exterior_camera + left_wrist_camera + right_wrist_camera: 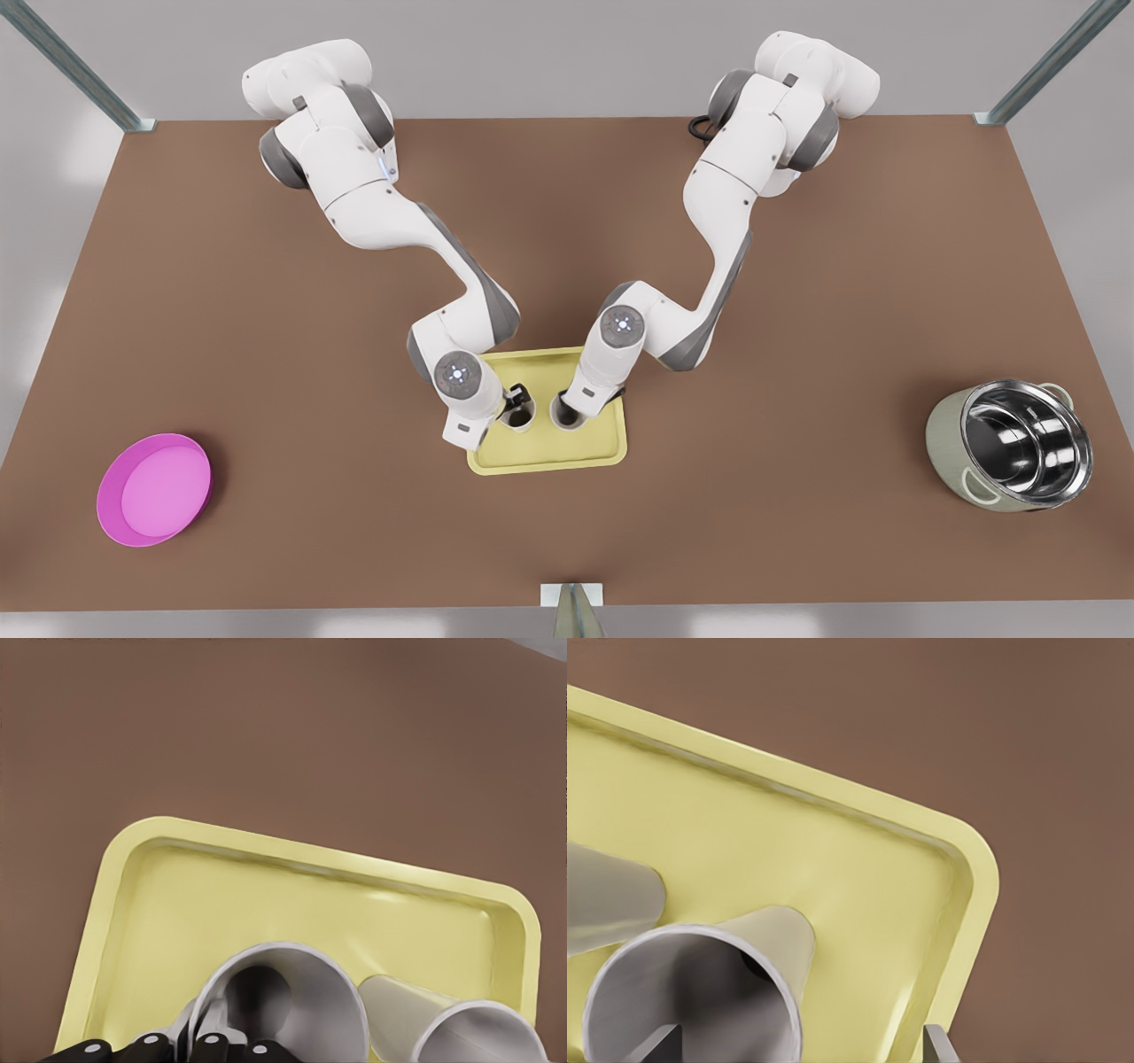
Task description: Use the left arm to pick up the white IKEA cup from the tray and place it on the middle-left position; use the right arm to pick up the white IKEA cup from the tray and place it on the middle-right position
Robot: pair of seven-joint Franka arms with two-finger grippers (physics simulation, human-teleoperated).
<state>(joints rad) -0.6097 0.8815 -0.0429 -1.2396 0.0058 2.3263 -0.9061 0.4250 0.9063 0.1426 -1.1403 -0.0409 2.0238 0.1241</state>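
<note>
Two white cups stand upright side by side in the yellow tray (595, 447) near the middle of my desk. My left fingers (213, 1047) straddle the left cup's (516, 415) rim, one inside; my right fingers (651, 1045) sit wide across the right cup's rim, one inside.

Simulated robot test bench; bare brown tabletop (797, 496); metal frame posts (1045, 66) at corners; blank grey surround

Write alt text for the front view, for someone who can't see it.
Two white robot arms reach down onto a pale yellow tray at the middle of a brown table, each tool at the rim of one of two white cups, the left cup and the right cup, standing on it. A pink bowl sits at the view's left, a steel pot at its right.
</note>
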